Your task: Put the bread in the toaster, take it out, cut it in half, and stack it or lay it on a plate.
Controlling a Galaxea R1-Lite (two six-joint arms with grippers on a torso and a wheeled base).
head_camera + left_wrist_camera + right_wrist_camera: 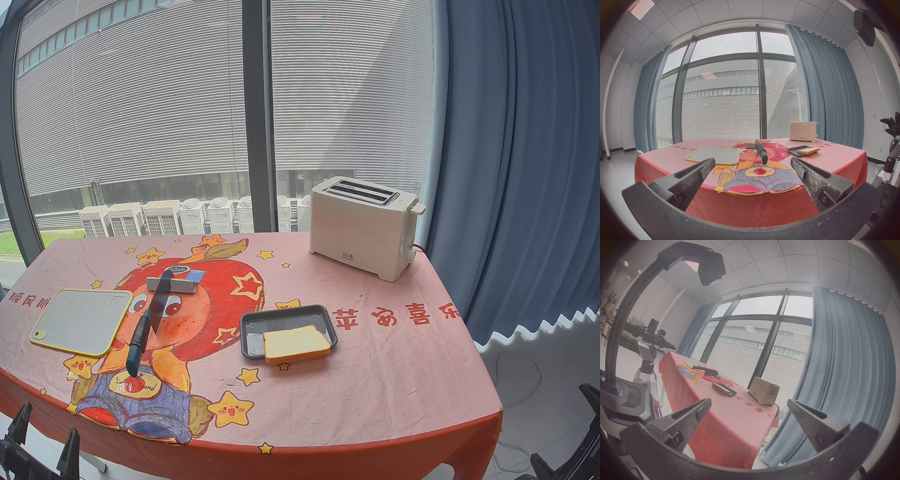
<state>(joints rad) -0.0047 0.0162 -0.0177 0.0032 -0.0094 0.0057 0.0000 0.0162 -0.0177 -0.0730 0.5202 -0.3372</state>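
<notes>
You had the bread (295,343) lying flat in the dark tray (284,319), one pale slice with a brown crust; it sat toward the tray's near right corner, its near edge over the near rim, and the rest of the tray's floor showed bare. The tray stood about the middle of the table (387,375), on the pink cloth with the cartoon apple print. The toaster (362,226) stood well apart from the tray, at the far right corner by the window and the blue curtain (525,187); its two slots faced up and showed dark, and its lever sat high on the right end.

To the left of the tray, the knife (150,319) leaned with its blade on a small grey rest (177,284); its dark blue handle pointed to the near edge and its end touched the cloth. The cutting board (81,320), grey with a yellow-green rim, lay flat at the left side, just beside the knife.

Your left gripper (752,162) hung off the near edge of the table, just above the level of its top, fingers spread wide with nothing between them; your right gripper (749,402) hung off the table's right near corner, also spread wide and holding nothing.
</notes>
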